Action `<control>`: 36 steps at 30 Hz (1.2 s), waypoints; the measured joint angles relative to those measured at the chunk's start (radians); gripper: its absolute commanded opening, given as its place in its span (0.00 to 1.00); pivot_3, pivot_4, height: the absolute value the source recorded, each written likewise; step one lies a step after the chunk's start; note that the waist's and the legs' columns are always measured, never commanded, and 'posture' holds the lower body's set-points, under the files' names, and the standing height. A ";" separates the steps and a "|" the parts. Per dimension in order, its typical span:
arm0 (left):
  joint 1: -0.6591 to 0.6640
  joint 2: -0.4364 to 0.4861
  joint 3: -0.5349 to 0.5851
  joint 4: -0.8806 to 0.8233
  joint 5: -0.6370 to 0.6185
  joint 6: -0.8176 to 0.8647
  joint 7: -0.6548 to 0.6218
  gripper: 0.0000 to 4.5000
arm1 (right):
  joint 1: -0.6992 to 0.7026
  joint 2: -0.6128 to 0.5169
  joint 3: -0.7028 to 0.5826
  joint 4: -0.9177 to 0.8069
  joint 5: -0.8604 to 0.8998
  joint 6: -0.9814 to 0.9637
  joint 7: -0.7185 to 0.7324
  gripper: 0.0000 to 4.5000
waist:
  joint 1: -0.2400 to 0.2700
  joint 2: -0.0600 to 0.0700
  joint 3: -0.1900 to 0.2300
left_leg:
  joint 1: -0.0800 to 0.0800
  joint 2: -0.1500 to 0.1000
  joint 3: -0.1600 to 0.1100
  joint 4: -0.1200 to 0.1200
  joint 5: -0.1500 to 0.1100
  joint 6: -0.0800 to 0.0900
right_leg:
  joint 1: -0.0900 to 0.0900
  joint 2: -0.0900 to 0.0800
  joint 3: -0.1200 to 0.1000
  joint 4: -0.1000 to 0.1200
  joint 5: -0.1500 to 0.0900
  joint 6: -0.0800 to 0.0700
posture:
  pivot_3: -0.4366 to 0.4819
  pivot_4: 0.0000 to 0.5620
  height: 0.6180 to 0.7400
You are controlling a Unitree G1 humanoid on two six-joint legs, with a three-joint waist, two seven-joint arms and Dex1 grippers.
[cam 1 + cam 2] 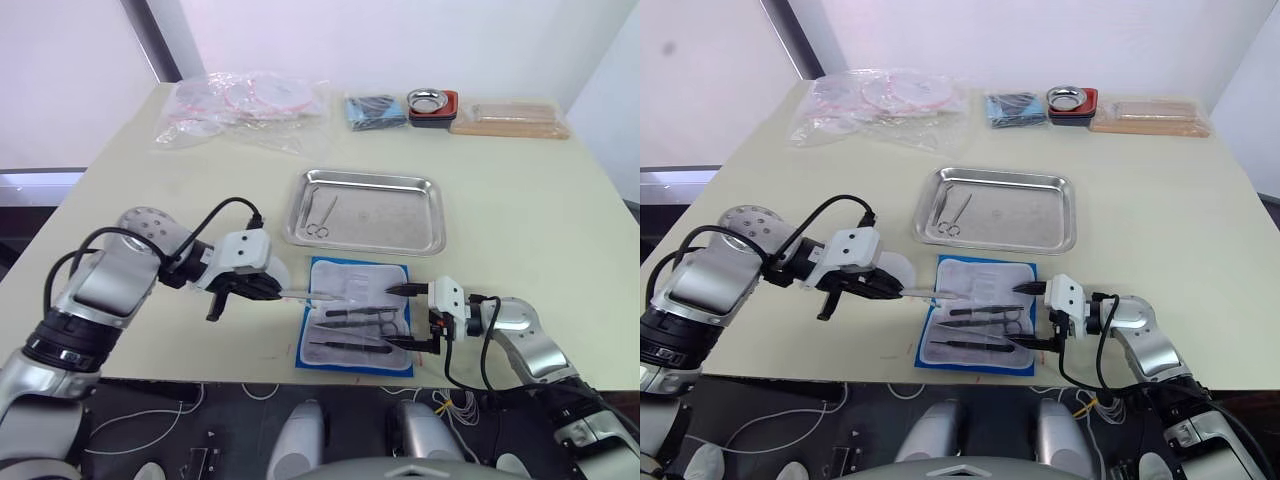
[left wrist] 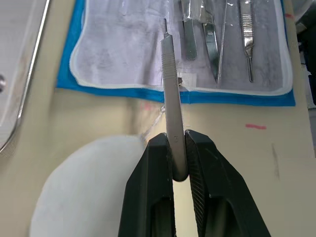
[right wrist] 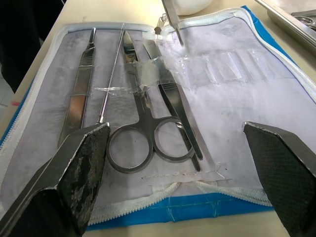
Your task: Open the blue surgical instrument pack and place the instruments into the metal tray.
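Observation:
The blue surgical instrument pack lies open near the table's front edge, pale lining up. Several instruments sit in its slots: ring-handled scissors, flat tweezers and a thin probe. My left gripper is shut on a slim silver instrument, whose tip reaches over the pack's left edge. At the pack's right edge my right gripper stands open, its fingers wide apart over the lining. The metal tray lies just behind the pack with one pair of scissors in its left part.
A white round object lies on the table under my left gripper. Along the back edge are clear plastic bags, a darker blue bundle, a small steel bowl and a tan packet.

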 measured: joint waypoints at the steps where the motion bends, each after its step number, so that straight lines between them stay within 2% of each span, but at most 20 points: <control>1: 0.005 0.006 0.011 -0.004 -0.008 0.006 -0.006 0.01 | 0.000 0.000 0.000 0.000 0.000 0.000 0.001 1.00 | 0.000 0.000 0.000 | 0.000 0.000 0.000 0.000 0.000 0.000 | 0.000 0.000 0.000 0.000 0.000 0.000 | 0.48 0.27 1.00; 7: 0.006 0.050 0.074 -0.019 -0.050 0.052 -0.004 0.01 | 0.000 0.001 0.000 0.000 0.000 0.000 0.002 1.00 | 0.000 0.000 0.000 | 0.000 0.000 0.000 0.000 0.000 0.000 | 0.000 0.001 0.000 0.000 0.000 0.000 | 0.48 0.27 1.00; 12: -0.008 0.024 0.109 -0.029 -0.089 0.133 0.060 0.01 | 0.000 0.000 0.000 0.001 0.000 0.000 0.004 1.00 | 0.001 0.000 0.000 | 0.000 0.000 0.000 0.000 0.000 0.000 | 0.000 0.001 0.000 0.000 0.000 0.000 | 0.48 0.27 1.00; 15: -0.015 -0.060 0.121 -0.082 -0.130 0.255 0.174 0.01 | -0.002 0.001 0.000 0.001 0.000 -0.001 0.009 1.00 | 0.000 -0.001 0.000 | 0.000 0.000 0.001 0.000 0.000 0.000 | 0.000 0.001 0.001 0.000 0.000 0.000 | 0.48 0.27 1.00; 17: -0.017 -0.077 0.122 -0.094 -0.132 0.282 0.206 0.01 | -0.003 0.002 0.001 0.001 -0.001 -0.001 0.010 1.00 | 0.000 -0.001 0.000 | 0.000 0.000 0.002 0.000 0.000 0.000 | 0.000 0.000 0.002 0.000 0.000 0.000 | 0.48 0.27 1.00; 19: -0.021 -0.127 0.126 -0.114 -0.130 0.326 0.289 0.01 | -0.004 0.001 0.000 0.004 -0.001 -0.002 0.013 1.00 | 0.000 -0.002 -0.001 | 0.001 0.000 0.003 0.000 0.000 0.000 | 0.000 0.000 0.005 0.000 0.000 0.001 | 0.48 0.27 1.00; 20: -0.025 -0.188 0.127 -0.124 -0.131 0.369 0.365 0.01 | -0.006 0.001 -0.001 0.008 -0.001 -0.002 0.014 1.00 | 0.000 -0.004 -0.002 | 0.001 0.000 0.003 0.000 0.000 0.000 | 0.000 0.000 0.007 0.000 0.000 0.001 | 0.48 0.27 1.00; 22: -0.025 -0.216 0.125 -0.132 -0.131 0.401 0.412 0.01 | -0.007 0.002 -0.001 0.009 -0.001 -0.003 0.014 1.00 | -0.002 -0.006 -0.002 | 0.001 -0.001 0.004 0.001 0.000 0.000 | 0.000 0.000 0.007 0.000 0.001 0.001 | 0.48 0.27 1.00; 24: -0.060 -0.359 0.143 -0.135 -0.116 0.482 0.582 0.01 | -0.007 -0.004 -0.005 0.014 -0.001 -0.004 0.015 1.00 | 0.003 -0.008 -0.004 | 0.002 -0.001 0.002 0.001 0.000 0.000 | 0.001 -0.001 0.008 0.000 0.001 0.001 | 0.48 0.27 1.00; 29: -0.127 -0.525 0.132 -0.072 -0.060 0.514 0.812 0.01 | -0.011 0.003 -0.003 0.017 -0.003 -0.004 0.012 1.00 | 0.001 -0.009 -0.004 | 0.004 -0.003 0.004 0.001 0.000 0.000 | 0.001 -0.001 0.014 0.000 0.003 0.005 | 0.48 0.27 1.00; 36: -0.144 -0.682 0.133 0.018 0.009 0.510 1.037 0.01 | -0.011 0.001 -0.003 0.017 -0.003 -0.004 0.011 1.00 | 0.002 -0.010 -0.005 | 0.008 -0.004 0.011 0.000 0.000 0.000 | 0.001 -0.002 0.023 -0.001 0.006 0.004 | 0.48 0.27 1.00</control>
